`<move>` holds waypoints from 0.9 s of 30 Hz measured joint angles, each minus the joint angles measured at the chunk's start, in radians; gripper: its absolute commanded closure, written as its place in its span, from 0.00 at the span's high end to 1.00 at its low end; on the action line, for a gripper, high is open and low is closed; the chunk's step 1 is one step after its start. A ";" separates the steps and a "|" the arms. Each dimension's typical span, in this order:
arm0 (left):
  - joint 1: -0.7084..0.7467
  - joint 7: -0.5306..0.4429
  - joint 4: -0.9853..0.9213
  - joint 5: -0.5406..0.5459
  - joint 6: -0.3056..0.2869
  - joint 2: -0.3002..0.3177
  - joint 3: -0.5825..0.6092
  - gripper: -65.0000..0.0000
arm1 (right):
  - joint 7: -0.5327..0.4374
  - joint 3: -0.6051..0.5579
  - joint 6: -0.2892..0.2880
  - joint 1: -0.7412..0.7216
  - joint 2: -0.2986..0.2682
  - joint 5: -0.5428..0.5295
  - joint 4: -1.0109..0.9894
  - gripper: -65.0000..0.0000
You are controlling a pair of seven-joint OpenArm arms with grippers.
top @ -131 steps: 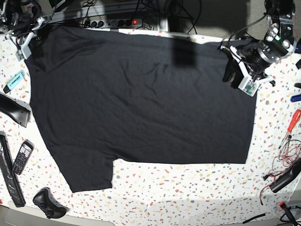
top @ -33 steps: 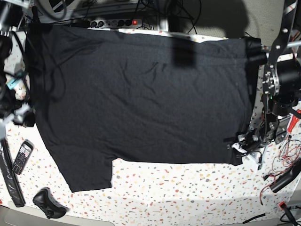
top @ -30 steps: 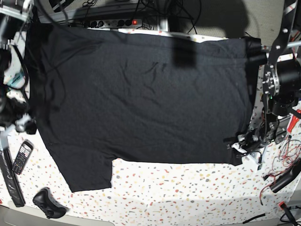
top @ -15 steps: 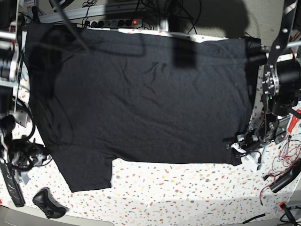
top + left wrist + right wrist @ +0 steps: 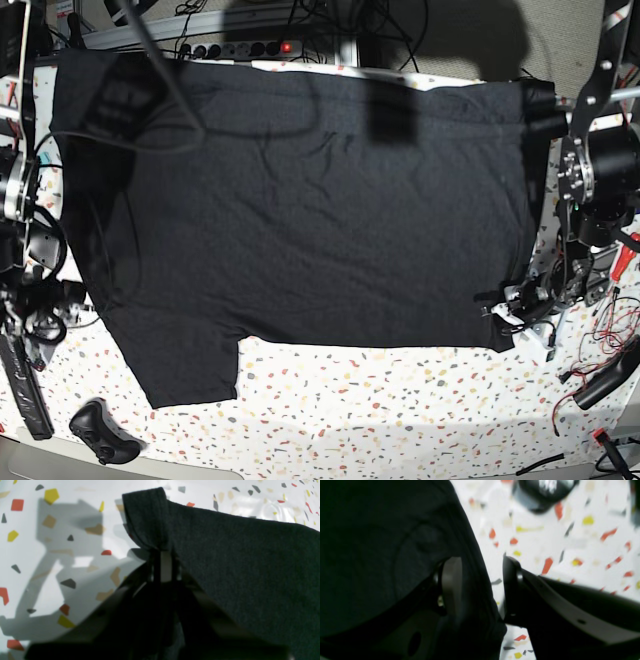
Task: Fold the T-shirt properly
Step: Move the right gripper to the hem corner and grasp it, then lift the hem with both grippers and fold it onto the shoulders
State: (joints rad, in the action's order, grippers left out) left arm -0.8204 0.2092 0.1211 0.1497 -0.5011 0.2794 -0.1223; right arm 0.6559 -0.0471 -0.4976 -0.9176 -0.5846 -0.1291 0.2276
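Left wrist: left pincer (image 5: 162,565) clamped on T-shirt (image 5: 245,562) corner, right of frame, over speckled desk (image 5: 50,555); right wrist: right pincer (image 5: 480,587) parted, straddling T-shirt (image 5: 382,542) edge; base: T-shirt (image 5: 300,210) spread flat, centre.

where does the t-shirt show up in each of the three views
Base: the T-shirt lies spread flat, filling most of the table.
Left wrist: its corner is pinched in the left gripper, upper centre and right.
Right wrist: its edge fills the left half, between the open right gripper fingers.
Shared landmark: the speckled tabletop.
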 measured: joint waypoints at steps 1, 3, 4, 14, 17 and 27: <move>0.000 0.000 0.000 0.000 0.000 0.000 0.000 0.00 | -0.002 0.000 0.000 0.001 0.000 0.001 -0.004 0.40; 0.000 0.000 0.000 0.000 0.000 0.000 0.000 0.00 | -0.007 0.000 0.000 0.013 0.001 0.002 -0.005 0.40; 0.000 0.000 0.000 0.000 0.000 0.000 0.000 0.00 | -0.019 0.000 0.000 0.022 0.003 0.008 -0.005 0.40; 0.000 0.000 0.000 0.000 0.000 0.000 0.000 0.00 | -0.045 0.001 0.001 0.084 0.031 0.026 -0.005 0.38; 0.000 0.000 0.000 0.000 0.000 0.000 0.000 0.00 | -0.056 0.001 0.001 0.084 0.039 0.026 -0.003 0.24; 0.023 0.007 0.050 0.019 -0.079 0.000 0.000 0.00 | -0.131 0.001 -0.015 0.096 0.036 0.029 0.017 0.00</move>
State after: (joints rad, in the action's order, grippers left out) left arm -0.7971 0.2165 0.1711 0.1688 -0.5797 0.2798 -0.1223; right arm 0.5251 -0.0463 -0.5129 -0.8215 -0.5488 -0.1001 0.2447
